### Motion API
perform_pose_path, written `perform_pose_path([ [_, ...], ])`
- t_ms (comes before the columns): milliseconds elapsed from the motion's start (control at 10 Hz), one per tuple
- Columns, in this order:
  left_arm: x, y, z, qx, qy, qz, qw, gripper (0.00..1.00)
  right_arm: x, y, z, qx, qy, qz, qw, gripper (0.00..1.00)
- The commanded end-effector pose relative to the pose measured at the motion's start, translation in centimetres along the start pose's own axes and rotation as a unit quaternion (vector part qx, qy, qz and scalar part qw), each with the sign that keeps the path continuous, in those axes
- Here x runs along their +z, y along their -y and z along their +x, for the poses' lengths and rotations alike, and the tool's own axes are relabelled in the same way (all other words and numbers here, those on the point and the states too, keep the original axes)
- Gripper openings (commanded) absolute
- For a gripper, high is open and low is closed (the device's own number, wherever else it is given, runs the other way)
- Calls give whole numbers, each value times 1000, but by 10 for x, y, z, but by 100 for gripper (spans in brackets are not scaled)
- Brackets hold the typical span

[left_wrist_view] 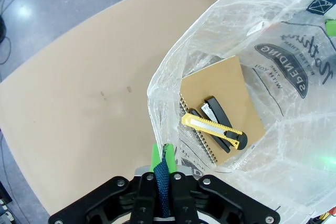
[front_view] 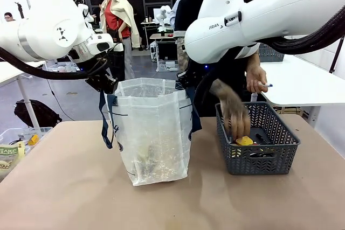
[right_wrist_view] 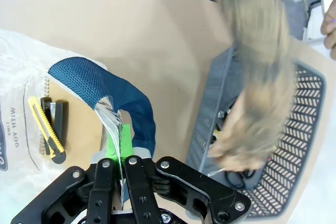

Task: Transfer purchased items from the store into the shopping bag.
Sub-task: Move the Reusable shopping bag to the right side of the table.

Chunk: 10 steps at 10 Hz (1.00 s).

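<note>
A brown table sits in a big work room. The white bag stands in the middle. The left gripper is pinched shut on one blue strap. The right gripper is pinched shut on the other strap, so the bag's mouth is wide open.

The grey basket is just beside the bag, on the robot's right. A person's hand is down in it at a yellow thing. The hand is blurry, so I cannot tell if it grips. The way over to the bag looks free.

A notebook and a yellow knife already lie inside the bag.
</note>
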State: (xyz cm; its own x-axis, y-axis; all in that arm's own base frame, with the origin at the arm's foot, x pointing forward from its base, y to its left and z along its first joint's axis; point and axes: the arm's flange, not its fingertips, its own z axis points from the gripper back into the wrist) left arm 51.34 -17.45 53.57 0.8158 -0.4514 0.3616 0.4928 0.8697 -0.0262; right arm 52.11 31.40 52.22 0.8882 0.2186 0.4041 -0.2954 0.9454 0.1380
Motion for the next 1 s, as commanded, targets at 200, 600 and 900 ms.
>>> perform_pose_path([
  [200, 2, 0, -2, 7, -3, -1, 1000, 0, 0, 2, -3, -6, -1, 5, 1000, 0],
  [600, 2, 0, -2, 7, -3, -1, 1000, 0, 0, 2, -3, -6, -1, 5, 1000, 0],
  [900, 2, 0, -2, 7, -3, -1, 1000, 0, 0, 2, -3, -6, -1, 5, 1000, 0],
])
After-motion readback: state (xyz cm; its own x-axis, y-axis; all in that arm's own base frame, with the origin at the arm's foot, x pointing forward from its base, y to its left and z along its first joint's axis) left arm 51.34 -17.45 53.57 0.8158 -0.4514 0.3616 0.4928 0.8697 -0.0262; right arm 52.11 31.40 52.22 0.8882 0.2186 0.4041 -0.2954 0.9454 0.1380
